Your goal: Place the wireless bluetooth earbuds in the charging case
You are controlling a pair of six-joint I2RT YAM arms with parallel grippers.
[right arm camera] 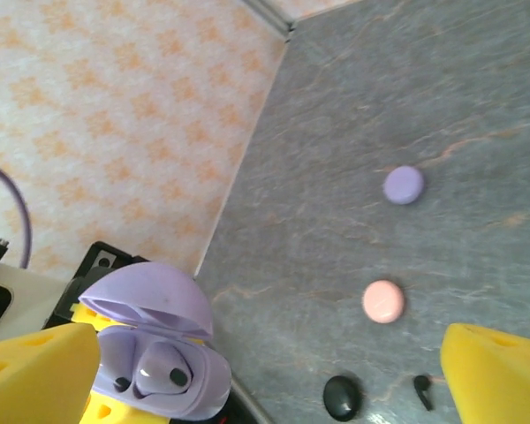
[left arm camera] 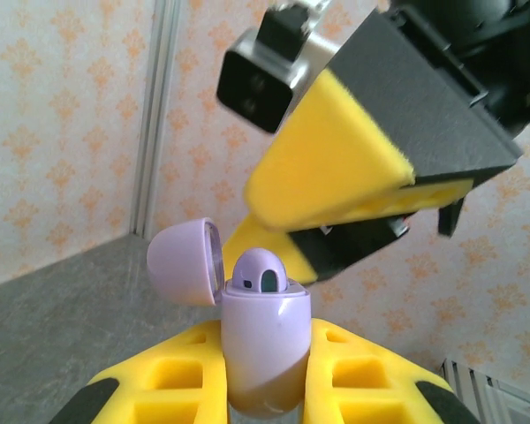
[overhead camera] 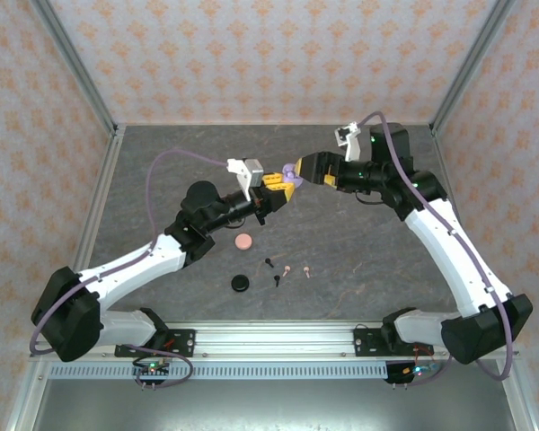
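Your lilac case (left arm camera: pixel 265 353) stands upright, raised above the table (overhead camera: pixel 359 260), lid hinged back, two lilac earbuds (left arm camera: pixel 261 276) seated inside. Loose on the table lie one black earbud (overhead camera: pixel 269 263), a second black earbud (overhead camera: pixel 277 280), one pink earbud (overhead camera: pixel 287 271) and a second pink earbud (overhead camera: pixel 305 269).

Grey mottled table (overhead camera: pixel 368 260). Near centre, a pink round case (overhead camera: pixel 243 241); toward the near edge, a black round case (overhead camera: pixel 241 283). Just right of these, two black earbuds (overhead camera: pixel 269 263) and two pink earbuds (overhead camera: pixel 287 271), apart. Beyond the pink case, a lilac round case (right arm camera: pixel 403 185).
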